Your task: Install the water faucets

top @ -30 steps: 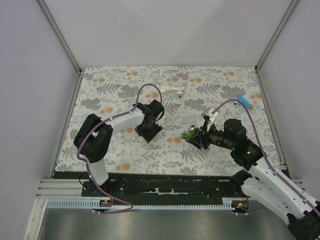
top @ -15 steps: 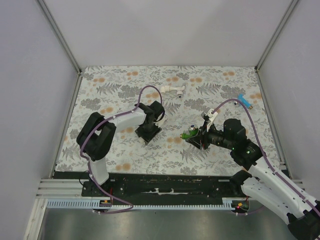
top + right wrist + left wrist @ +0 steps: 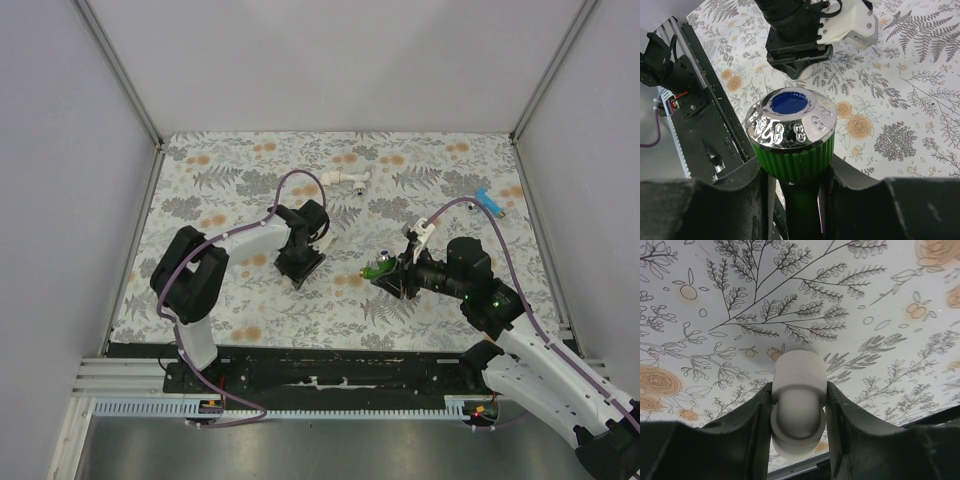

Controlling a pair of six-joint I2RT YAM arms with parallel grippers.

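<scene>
The green faucet (image 3: 378, 270) is off the floral cloth (image 3: 220, 190), clamped in the right gripper (image 3: 385, 272). In the right wrist view, that gripper's two dark fingers (image 3: 752, 192) press against either side of its ribbed green body just under the head, so the jaws are closed on it. The head points up and carries a shiny chrome cap (image 3: 790, 125) with a round blue disc at its centre. To the left of the green faucet, at about the same depth on the table and near it, is the left gripper (image 3: 299, 264), pointing down at the cloth. Its jaws are closed on a white fitting (image 3: 797, 390), a short rounded plastic piece gripped on both sides by the black fingers (image 3: 752, 425). The piece's far end is close over the printed leaves, but whether it touches the cloth cannot be told. Beyond the green faucet and a little to its left, well apart from it, a white elbow pipe (image 3: 350, 180) lies loose on the cloth. To the right of the green faucet and farther back, a blue faucet (image 3: 488, 201) lies near the cloth's right edge, clear of both arms.
</scene>
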